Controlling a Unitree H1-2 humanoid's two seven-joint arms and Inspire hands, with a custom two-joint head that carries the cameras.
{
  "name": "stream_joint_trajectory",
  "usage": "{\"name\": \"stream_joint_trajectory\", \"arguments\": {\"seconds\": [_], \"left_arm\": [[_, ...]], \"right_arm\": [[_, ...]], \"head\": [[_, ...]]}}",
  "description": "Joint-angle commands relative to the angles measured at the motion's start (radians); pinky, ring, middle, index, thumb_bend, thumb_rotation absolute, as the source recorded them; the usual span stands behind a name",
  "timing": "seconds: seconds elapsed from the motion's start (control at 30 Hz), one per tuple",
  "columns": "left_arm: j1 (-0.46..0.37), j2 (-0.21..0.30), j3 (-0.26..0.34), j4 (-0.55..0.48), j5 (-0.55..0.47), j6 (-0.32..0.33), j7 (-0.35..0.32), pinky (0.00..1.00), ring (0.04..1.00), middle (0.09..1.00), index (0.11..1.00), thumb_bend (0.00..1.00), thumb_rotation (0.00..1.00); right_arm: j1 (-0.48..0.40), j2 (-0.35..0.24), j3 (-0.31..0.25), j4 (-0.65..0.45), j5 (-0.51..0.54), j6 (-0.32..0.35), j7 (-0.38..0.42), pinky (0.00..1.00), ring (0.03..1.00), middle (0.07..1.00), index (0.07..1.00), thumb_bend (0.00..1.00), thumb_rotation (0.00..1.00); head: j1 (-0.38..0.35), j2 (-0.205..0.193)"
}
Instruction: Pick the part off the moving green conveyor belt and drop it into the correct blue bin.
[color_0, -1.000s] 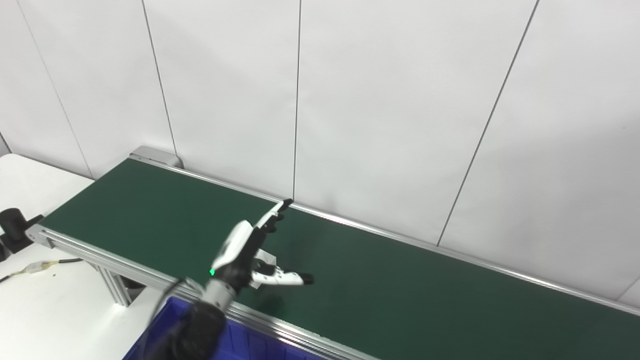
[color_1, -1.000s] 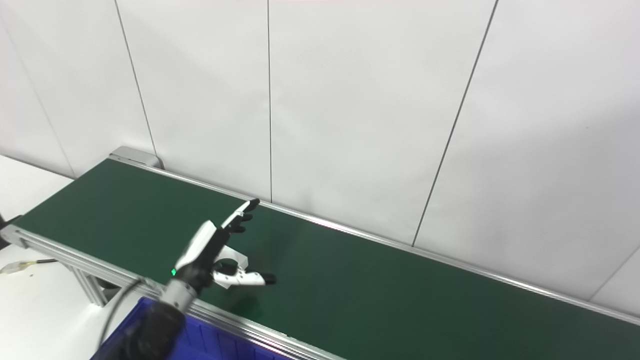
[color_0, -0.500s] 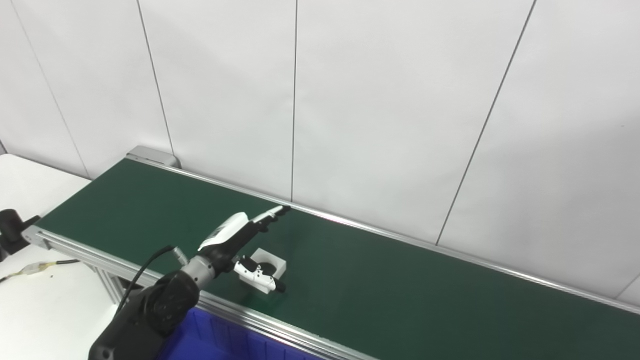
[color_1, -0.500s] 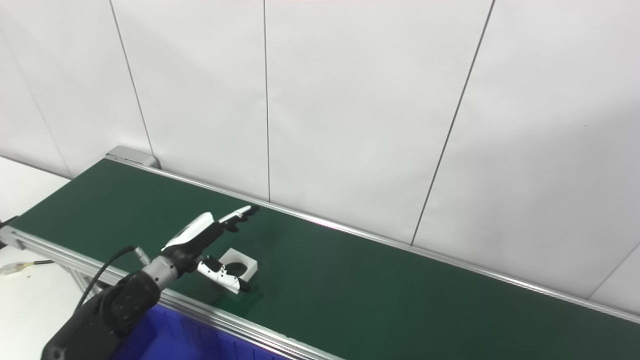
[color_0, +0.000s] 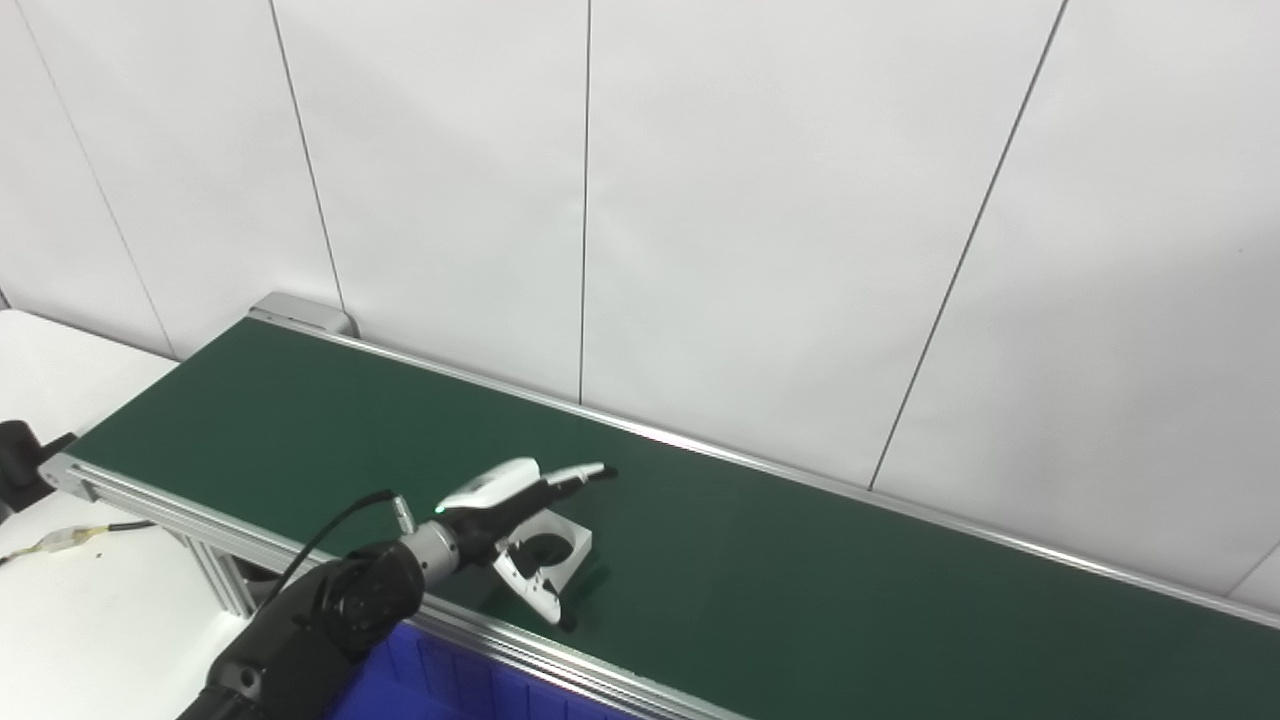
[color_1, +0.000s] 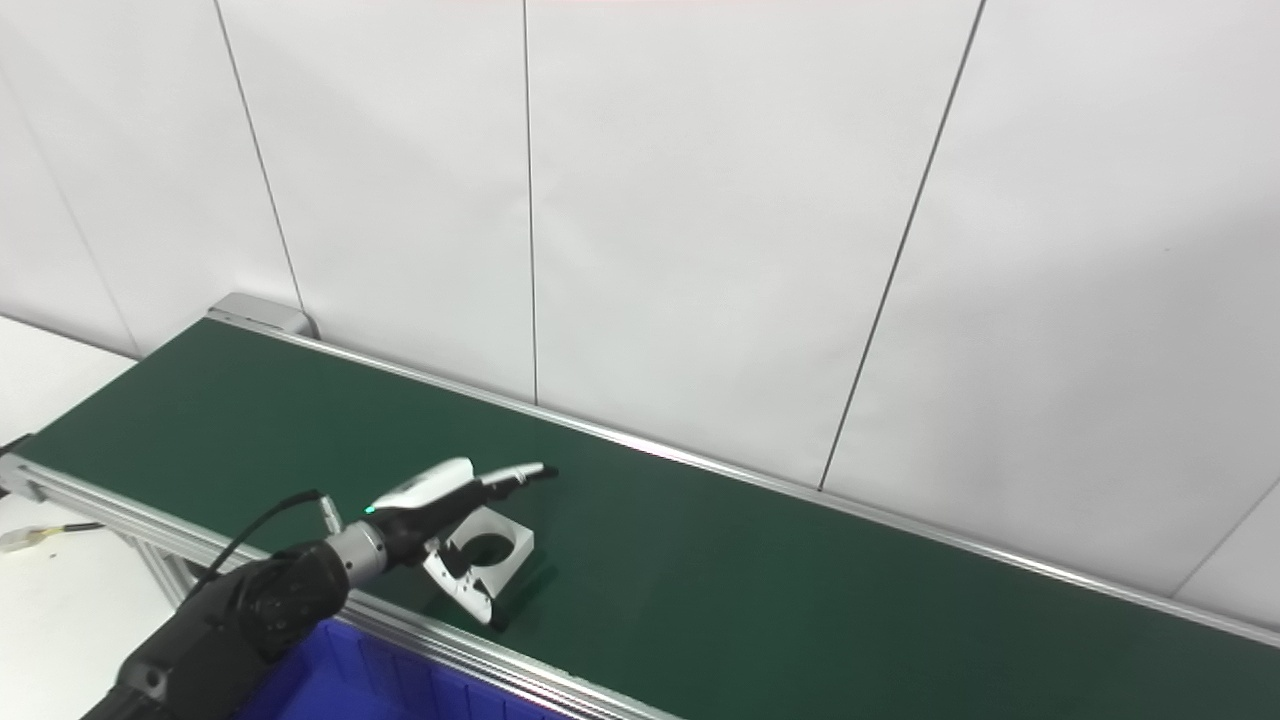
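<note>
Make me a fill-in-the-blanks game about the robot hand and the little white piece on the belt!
1. The conveyor belt is colored ____.
2. The white part has a round ____ in its middle.
3. The left robot hand has its fingers spread around the white ____.
4. The bin at the bottom edge is colored ____.

Missing words: green; hole; part; blue

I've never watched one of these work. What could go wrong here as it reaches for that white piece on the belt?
The left hand is open over the white part, not gripping it, so the green belt might carry the part away. Its thumb sits at the part's near side and could nudge it. The blue bin is barely visible, so a drop might miss.
</note>
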Motion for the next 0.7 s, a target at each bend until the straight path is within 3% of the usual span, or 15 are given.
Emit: {"name": "stream_joint_trajectory", "arguments": {"seconds": [0.0, 0.1, 0.3, 0.4, 0.6, 0.63, 0.67], "left_arm": [[-0.055, -0.006, -0.006, -0.028, 0.035, -0.006, 0.035, 0.90, 0.959, 0.967, 0.966, 0.93, 0.15], [-0.055, -0.011, -0.010, -0.041, 0.056, 0.013, 0.034, 0.90, 0.962, 0.969, 0.968, 0.92, 0.16], [-0.102, -0.015, -0.072, 0.006, 0.173, -0.027, 0.084, 0.99, 0.960, 0.962, 0.952, 0.89, 0.11], [-0.116, -0.017, -0.089, 0.013, 0.221, -0.012, 0.103, 0.99, 0.954, 0.955, 0.947, 0.82, 0.02], [-0.134, -0.027, -0.113, 0.020, 0.306, 0.042, 0.131, 0.98, 0.945, 0.944, 0.941, 0.74, 0.00], [-0.138, -0.027, -0.117, 0.020, 0.317, 0.049, 0.132, 0.98, 0.947, 0.944, 0.943, 0.65, 0.00], [-0.141, -0.028, -0.120, 0.023, 0.327, 0.051, 0.139, 0.98, 0.944, 0.942, 0.941, 0.63, 0.00]], "right_arm": [[0.004, 0.002, 0.001, -0.039, -0.006, -0.054, -0.011, 0.90, 0.911, 0.933, 1.000, 0.82, 0.59], [0.004, 0.002, 0.002, -0.040, -0.004, -0.054, -0.010, 0.90, 0.909, 0.932, 1.000, 0.82, 0.59], [0.016, 0.005, 0.000, -0.054, 0.002, -0.054, -0.006, 0.91, 0.915, 0.932, 1.000, 0.83, 0.58], [0.020, 0.008, -0.001, -0.060, -0.004, -0.054, -0.012, 0.91, 0.911, 0.929, 1.000, 0.83, 0.59], [0.025, 0.008, -0.003, -0.067, 0.001, -0.054, -0.007, 0.91, 0.917, 0.934, 1.000, 0.84, 0.60], [0.026, 0.007, -0.003, -0.068, 0.001, -0.053, -0.007, 0.92, 0.916, 0.933, 1.000, 0.83, 0.60], [0.027, 0.007, -0.003, -0.070, 0.003, -0.053, -0.004, 0.92, 0.917, 0.933, 1.000, 0.83, 0.60]], "head": [[0.000, 0.003], [0.000, 0.003], [0.002, 0.015], [0.003, 0.017], [0.009, 0.026], [0.009, 0.026], [0.009, 0.026]]}}
